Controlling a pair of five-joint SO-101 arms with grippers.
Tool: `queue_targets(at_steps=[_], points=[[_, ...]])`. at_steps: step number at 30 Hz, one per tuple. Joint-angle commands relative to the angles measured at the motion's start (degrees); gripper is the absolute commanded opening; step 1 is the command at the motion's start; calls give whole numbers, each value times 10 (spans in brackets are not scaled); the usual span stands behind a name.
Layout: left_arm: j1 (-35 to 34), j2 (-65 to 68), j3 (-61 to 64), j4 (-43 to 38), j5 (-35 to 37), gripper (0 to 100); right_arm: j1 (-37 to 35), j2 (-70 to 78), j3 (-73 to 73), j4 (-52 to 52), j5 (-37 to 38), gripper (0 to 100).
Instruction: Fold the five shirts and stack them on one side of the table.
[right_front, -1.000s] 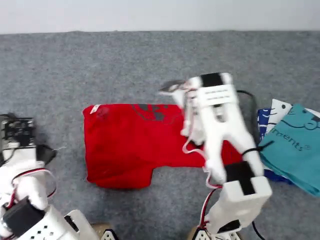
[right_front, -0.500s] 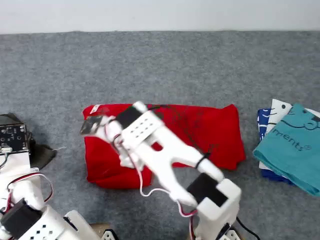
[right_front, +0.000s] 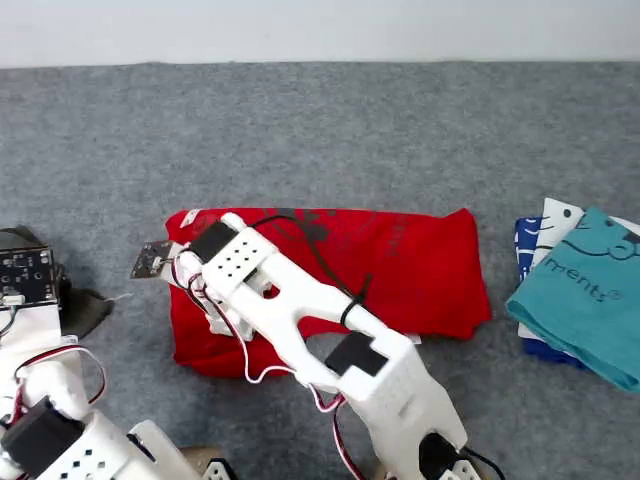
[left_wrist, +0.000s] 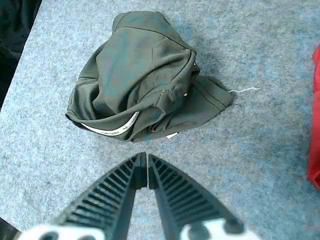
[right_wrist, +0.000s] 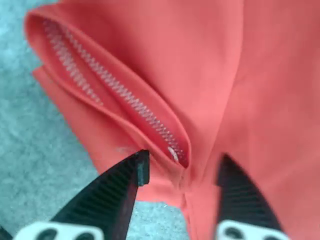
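the right gripper (right_wrist: 183, 162), jaws apart, hangs over a stitched hem of the red shirt (right_front: 410, 265), which lies spread in the middle of the grey table (right_front: 300, 130). the left gripper (left_wrist: 147, 167), jaws pressed together on nothing, points at a crumpled olive shirt (left_wrist: 142, 75) at the table's left side. at the right, a teal shirt (right_front: 585, 290) lies on a blue-and-white shirt (right_front: 530, 245).
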Motion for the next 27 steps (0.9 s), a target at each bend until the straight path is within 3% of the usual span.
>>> queue_targets(at_steps=[1, 5, 20, 27], points=[[-1, 0, -1, -2, -4, 15, -4, -3, -40, 0, -9, 69], [-1, 0, -1, -2, -4, 15, 13, -18, -41, 0, -6, 9], [0, 0, 27, -32, -4, 15, 80, -73, -48, 6, 12, 10], [0, 0, 27, -33, -5, 15, 158, -50, -84, -19, 16, 10]])
